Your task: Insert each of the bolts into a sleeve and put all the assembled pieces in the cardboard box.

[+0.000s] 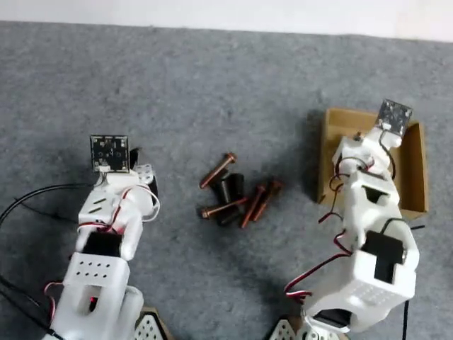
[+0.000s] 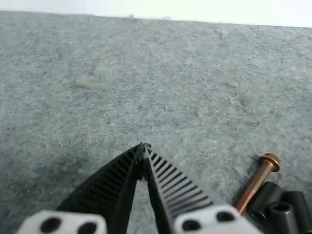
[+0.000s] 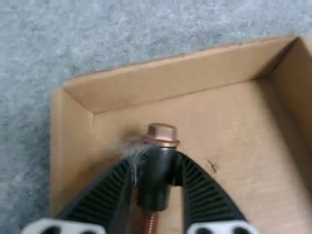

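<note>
Several copper bolts (image 1: 217, 171) and black sleeves (image 1: 230, 188) lie in a loose pile at the middle of the grey mat. My right gripper (image 3: 154, 165) is opening around an assembled piece (image 3: 155, 178), a black sleeve with a copper bolt through it, head (image 3: 161, 134) pointing away from the wrist. It hangs over the floor of the cardboard box (image 3: 234, 122), which stands at the right (image 1: 416, 173). My left gripper (image 2: 143, 149) is shut with nothing in it, left of the pile; one bolt (image 2: 257, 182) and three sleeves (image 2: 279, 204) lie just beside it.
Grey carpet-like mat (image 1: 212, 85) covers the table, with open room at the back and to the left. Black cables (image 1: 35, 195) trail by the left arm's base. A white wall edge runs along the far side.
</note>
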Tool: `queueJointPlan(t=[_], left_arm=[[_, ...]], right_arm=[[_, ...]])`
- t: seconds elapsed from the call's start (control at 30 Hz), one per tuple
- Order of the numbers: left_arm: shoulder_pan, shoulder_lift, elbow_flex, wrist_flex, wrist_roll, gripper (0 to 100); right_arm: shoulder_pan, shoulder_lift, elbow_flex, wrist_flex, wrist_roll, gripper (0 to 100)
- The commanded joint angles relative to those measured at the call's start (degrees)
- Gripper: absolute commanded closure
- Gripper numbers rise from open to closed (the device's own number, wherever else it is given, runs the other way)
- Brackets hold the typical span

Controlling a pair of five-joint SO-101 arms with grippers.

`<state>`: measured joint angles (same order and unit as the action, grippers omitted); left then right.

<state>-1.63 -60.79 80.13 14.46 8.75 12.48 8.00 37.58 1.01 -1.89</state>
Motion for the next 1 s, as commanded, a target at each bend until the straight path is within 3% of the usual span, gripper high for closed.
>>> queueJointPlan(t=[0.0,0.13,0.27,0.43,0.53,0.67,0.97], left_arm=[[-0.6,0.0,-2.7,0.3,0.2,99],[-0.6,0.0,-2.7,0.3,0.2,99],[-0.7,0.0,-2.7,0.3,0.2,99],[-0.7,0.0,-2.7,0.3,0.2,99],[-0.7,0.0,-2.7,0.3,0.2,99],[-2.4,0.0,-2.7,0.2,0.2,99],[-5.1,0.0,-3.0,0.2,0.3,99]], right_arm=[[-1.3,-0.5,-2.8,0.2,-0.1,66.7],[-2.6,-6.6,-2.4,0.3,-0.2,65.2],[-7.8,-21.4,2.2,10.8,-0.4,67.8],[-23.8,-40.0,8.4,24.5,-0.5,68.1],[-36.6,-46.0,14.3,26.4,-0.6,68.1],[-46.9,-45.6,19.0,26.3,-4.4,68.1],[-48.1,-26.8,7.3,26.4,-6.0,68.1]])
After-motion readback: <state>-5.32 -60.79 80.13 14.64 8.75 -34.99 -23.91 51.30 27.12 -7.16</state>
